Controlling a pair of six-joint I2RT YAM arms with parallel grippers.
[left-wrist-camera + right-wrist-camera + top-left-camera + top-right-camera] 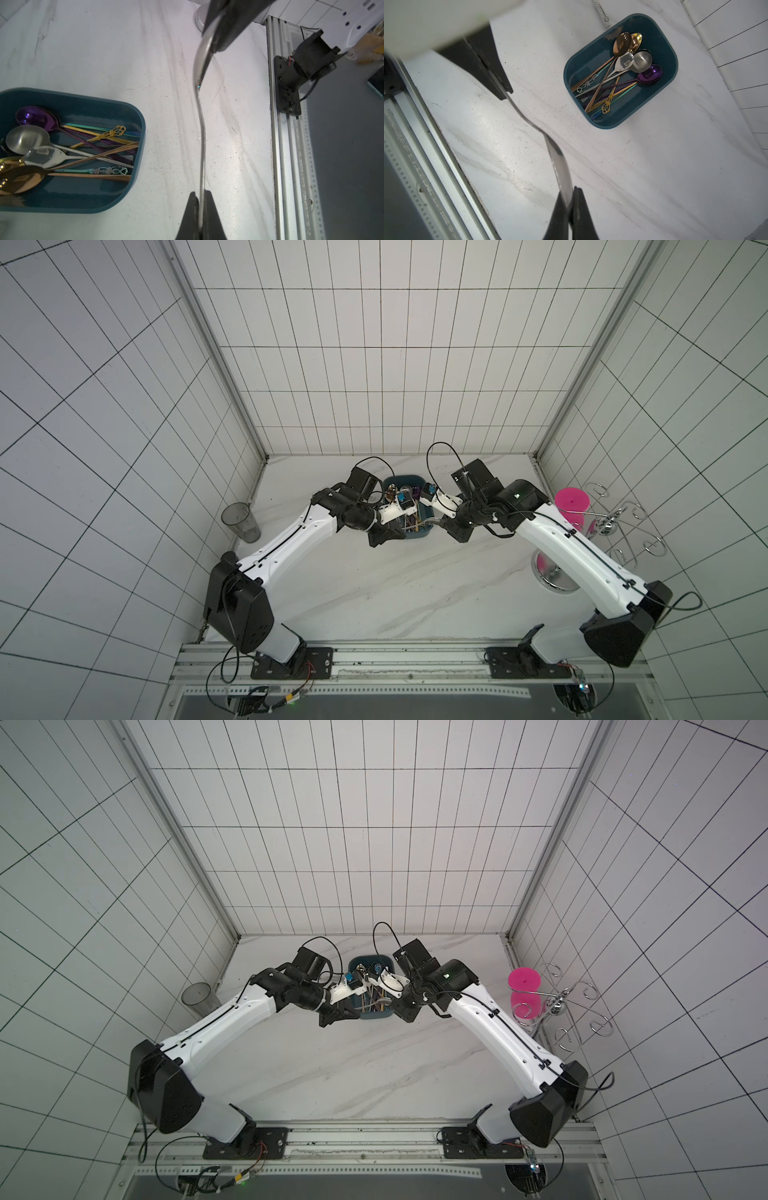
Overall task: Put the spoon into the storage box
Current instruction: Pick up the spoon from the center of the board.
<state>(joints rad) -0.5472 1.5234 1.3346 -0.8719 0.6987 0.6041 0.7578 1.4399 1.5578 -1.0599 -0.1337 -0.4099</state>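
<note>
Both hands are clamped on one silver spoon [201,133]: left hand [200,209] pinches the handle end, right hand [570,207] grips the bowl end. The spoon hangs over the counter [104,52] beside the blue storage box [141,135], not in it. Several other spoons [623,62] lie inside.

Spoons [618,68] crowd storage box [659,33]; open counter [654,166] around.

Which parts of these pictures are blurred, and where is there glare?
Left wrist view: left gripper blurred, spoons in the storage box sharp, glare on their bowls. Right wrist view: right gripper blurred, the held spoon soft. Both top views: evenly lit, sharp.
</note>
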